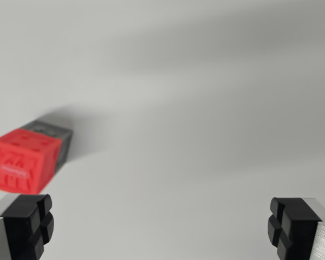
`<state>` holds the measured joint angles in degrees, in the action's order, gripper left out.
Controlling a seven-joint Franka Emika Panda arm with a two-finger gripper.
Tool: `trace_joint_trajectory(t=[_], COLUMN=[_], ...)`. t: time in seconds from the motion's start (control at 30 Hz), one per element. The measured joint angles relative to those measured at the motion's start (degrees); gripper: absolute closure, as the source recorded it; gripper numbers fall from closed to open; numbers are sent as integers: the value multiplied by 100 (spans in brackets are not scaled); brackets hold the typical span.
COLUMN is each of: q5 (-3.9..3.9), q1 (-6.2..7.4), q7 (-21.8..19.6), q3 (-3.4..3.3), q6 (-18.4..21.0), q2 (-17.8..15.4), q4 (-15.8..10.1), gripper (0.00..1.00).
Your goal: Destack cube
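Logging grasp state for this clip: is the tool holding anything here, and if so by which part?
Nothing is held. The tool is open with only bare surface between its fingers. The red cube, stacked on a grey cube, sits apart at the wrist view's left.

Lighting: even, soft and fairly bright; a pale grey surface (206, 108) is rendered without glare. Broad, faint shadow bands are seen running diagonally across the upper half. A darker, soft-edged shadow is cast behind and to the wrist view's right of the red cube (23, 162). Focus: the cube is blurred, its face markings unreadable; the grey cube (57, 134) behind it is equally soft. The finger pads (30, 225) at the bottom corners are rendered noticeably sharper. Edge distortion: none discernible.
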<state>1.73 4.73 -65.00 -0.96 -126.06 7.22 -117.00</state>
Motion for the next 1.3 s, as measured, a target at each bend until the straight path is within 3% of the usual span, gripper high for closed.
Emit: trace_joint_trajectory(t=[0.57,1.3], q5=[0,-11], q1=[402,994], q7=[-1072,-2596], q3=[138,324], q6=[-332,-781], q2=[258,823], q4=[-158,-143], gripper=[0,0])
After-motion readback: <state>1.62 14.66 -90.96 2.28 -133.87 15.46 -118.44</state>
